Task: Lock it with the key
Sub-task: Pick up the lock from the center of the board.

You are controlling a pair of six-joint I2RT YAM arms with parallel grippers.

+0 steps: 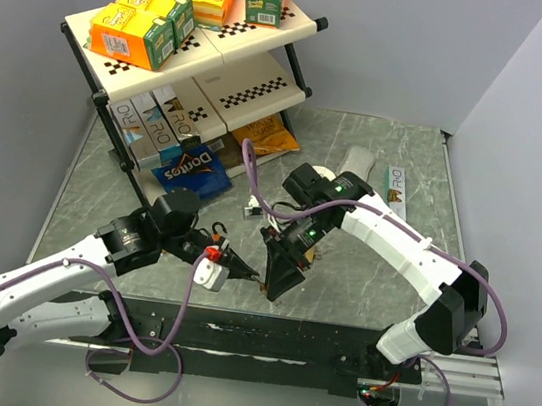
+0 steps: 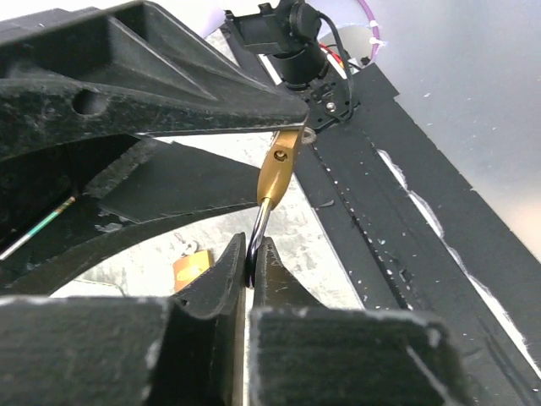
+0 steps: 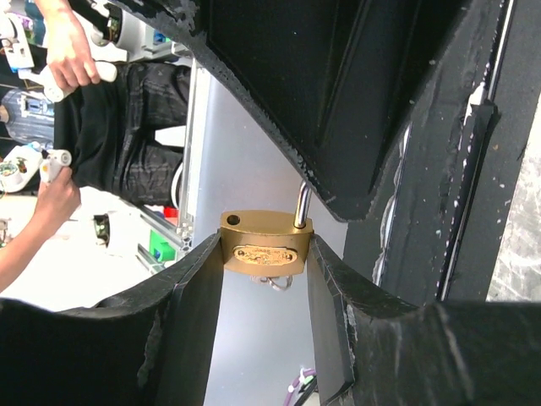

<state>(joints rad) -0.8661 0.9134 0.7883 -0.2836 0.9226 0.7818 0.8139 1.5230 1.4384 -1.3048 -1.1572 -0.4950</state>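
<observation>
Grey marble table (image 1: 380,148), stocked shelf rack (image 1: 298,27) back left, your two hands close together near the front edge.
Your left hand (image 2: 252,254) is pinched fully closed on the steel shackle (image 2: 264,216), one leg out of its hole; the brass padlock (image 3: 266,245) sits between the arms, its body clamped across the sides by your half-spread right hand (image 3: 266,262).

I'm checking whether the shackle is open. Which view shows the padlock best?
Right wrist: the padlock faces the camera, clamped in the right gripper, with one shackle hole empty. Left wrist shows it edge-on; top external barely shows it.
</observation>
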